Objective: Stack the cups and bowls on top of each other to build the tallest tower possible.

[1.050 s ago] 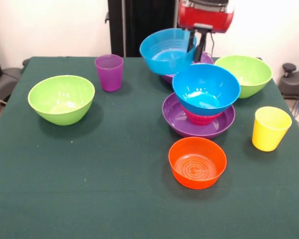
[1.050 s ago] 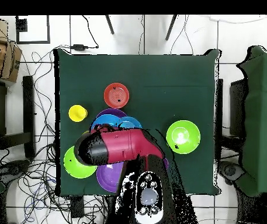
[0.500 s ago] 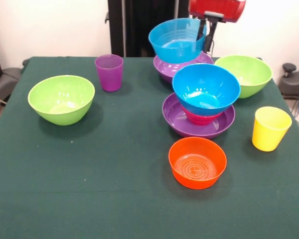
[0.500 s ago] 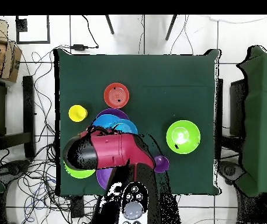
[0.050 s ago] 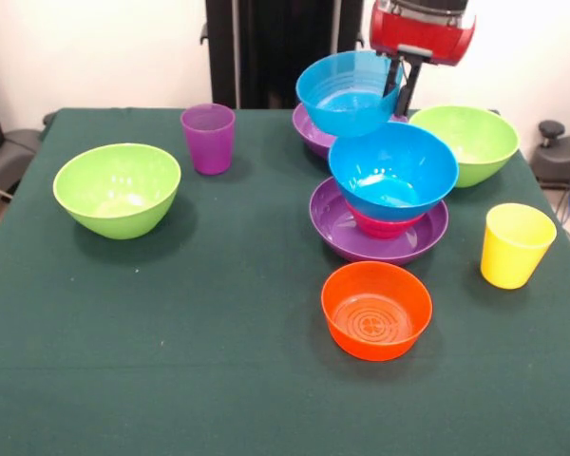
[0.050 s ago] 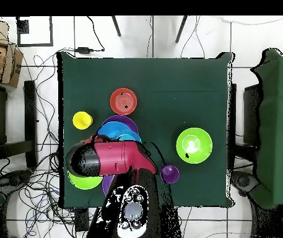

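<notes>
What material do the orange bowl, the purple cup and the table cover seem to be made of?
The orange bowl looks like glossy moulded plastic: it shows bright highlights and ridged rings inside. The purple cup seems to be translucent plastic, with light passing through its wall. The table cover looks like matte dark green cloth, probably felt.

table [image 5: 171, 361]: dark green cloth | cardboard box [image 6: 1, 49]: beside table | cables [image 6: 44, 68]: tiled floor

Dark green cloth table [image 5: 171, 361]; white wall [image 5: 95, 47] behind; white tiled floor [image 6: 156, 37] strewn with cables [image 6: 44, 93].
</notes>
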